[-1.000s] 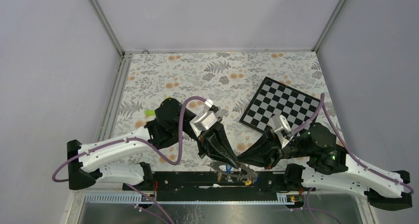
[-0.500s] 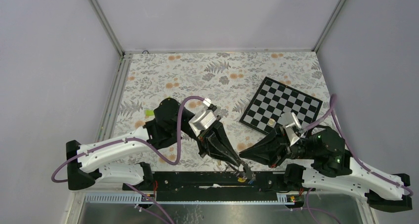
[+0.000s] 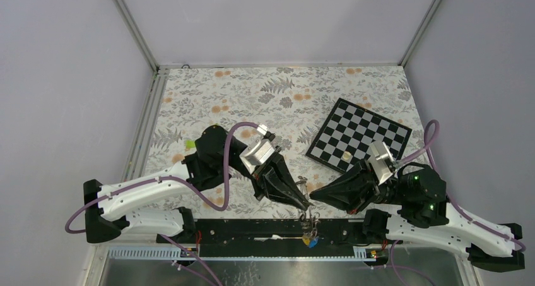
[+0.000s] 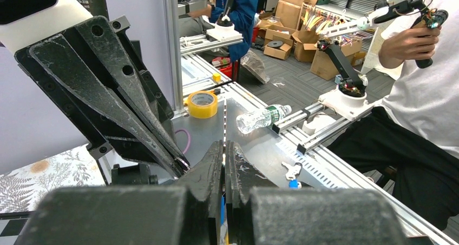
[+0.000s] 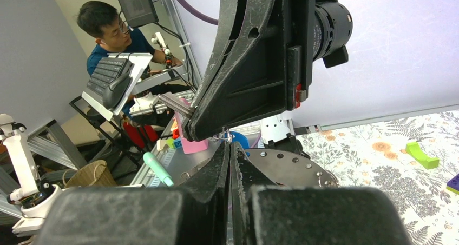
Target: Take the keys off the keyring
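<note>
Right now both arms meet at 6 o'clock on the tabletop (image 3: 252, 96), over its near edge. Left gripper (image 3: 306, 204): fingers together, clamped on the keyring (image 3: 302, 184), which shows only as a thin edge-on strip rising from the tips in the left wrist view. Right gripper (image 3: 314, 199): fingers together, tips just beside the left's, at its 3 o'clock. Cannot tell whether it pinches any metal. The keys (image 3: 308, 223) hang in a bunch at 6 o'clock of the tips, over the black rail (image 3: 252, 226), with a blue and yellow bit lowest.

Handling, judged: the keyring is likely stiff, slick metal, so grip its flat rim and hold it steady. The keys look light and hard and will probably swing and twist. Take one by its head or plastic tag, not the blade, and work it round the ring. Risks: thin metal slipping from the pads, the bunch tangling. Checkerboard (image 3: 359, 134) sits at 3 o'clock, well apart.
</note>
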Robot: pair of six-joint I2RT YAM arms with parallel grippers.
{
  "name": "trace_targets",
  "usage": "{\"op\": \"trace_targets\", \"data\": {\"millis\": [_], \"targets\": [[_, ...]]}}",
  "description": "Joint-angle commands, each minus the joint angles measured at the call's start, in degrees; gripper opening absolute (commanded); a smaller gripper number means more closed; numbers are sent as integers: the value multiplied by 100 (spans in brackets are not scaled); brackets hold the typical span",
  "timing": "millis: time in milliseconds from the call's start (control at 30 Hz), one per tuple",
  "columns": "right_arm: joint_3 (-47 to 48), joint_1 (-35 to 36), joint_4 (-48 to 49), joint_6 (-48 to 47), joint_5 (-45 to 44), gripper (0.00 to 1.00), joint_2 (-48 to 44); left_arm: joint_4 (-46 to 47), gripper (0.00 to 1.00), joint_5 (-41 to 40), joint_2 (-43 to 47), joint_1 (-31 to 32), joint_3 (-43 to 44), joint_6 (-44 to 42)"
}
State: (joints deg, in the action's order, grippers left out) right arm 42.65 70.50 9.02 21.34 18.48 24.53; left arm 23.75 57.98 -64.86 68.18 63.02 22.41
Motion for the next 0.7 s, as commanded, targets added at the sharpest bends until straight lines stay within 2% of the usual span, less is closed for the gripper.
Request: {"op": "trace_targets", "data": {"millis": [0, 667], "targets": [[86, -10, 1032, 211, -204, 0, -150, 202, 2, 79, 191, 11, 53, -27], [-200, -10, 2327, 499, -200, 0, -336, 300, 2, -15, 254, 11, -116, -27]]}}
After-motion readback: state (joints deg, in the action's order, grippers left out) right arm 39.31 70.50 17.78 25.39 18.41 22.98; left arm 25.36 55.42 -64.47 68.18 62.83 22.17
